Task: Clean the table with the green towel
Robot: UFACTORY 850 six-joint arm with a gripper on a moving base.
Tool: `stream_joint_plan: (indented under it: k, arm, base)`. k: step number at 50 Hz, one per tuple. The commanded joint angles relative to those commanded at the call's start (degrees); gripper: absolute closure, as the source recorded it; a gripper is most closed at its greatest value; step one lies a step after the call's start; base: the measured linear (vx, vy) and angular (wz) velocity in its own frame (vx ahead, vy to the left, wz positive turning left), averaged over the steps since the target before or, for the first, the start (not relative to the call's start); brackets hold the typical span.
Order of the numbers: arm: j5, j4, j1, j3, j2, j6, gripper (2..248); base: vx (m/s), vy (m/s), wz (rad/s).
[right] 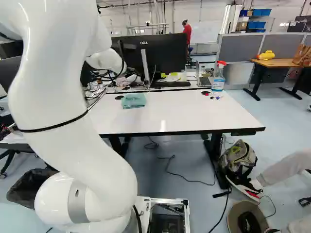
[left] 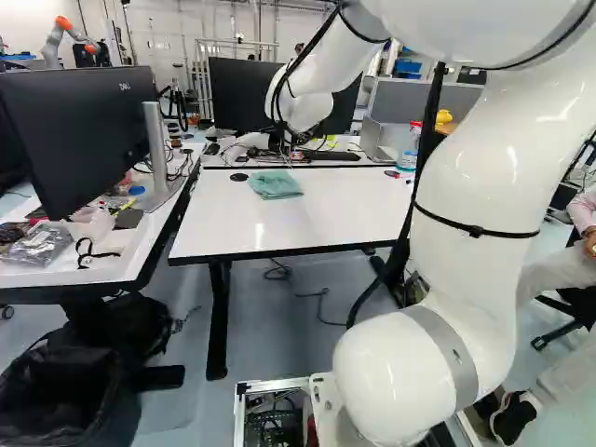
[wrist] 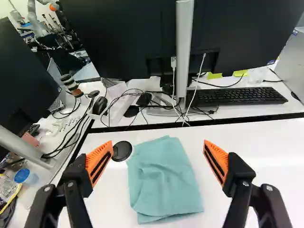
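White arm [left: 480, 186] arches high, facing the green towel [wrist: 164, 183].

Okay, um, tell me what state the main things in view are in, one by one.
End effector: open, nothing gripped
Green towel: folded, lying on the table
White table: markers at its far side
Spray bottle: upright
Monitor: upright, screen facing away

My arm [left: 466, 186] runs off the top of both base views, hiding the table's [left: 307, 223] R end in the L one, L end in the R. Wrist view: central monitor's [wrist: 118, 38] top cut off.
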Motion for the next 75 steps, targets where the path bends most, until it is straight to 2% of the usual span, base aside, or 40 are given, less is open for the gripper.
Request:
stream_joint_plan:
  k: [13, 75]
  arm:
    - [0.0, 0.0, -1.6, 3.1, 2.9, 0.0, 3]
    - [0.0, 0.0, -11.9, 10.4, 9.9, 0.0, 3]
  base:
    - [0.0, 0.0, 0.0]
    - [0.0, 0.0, 0.0]
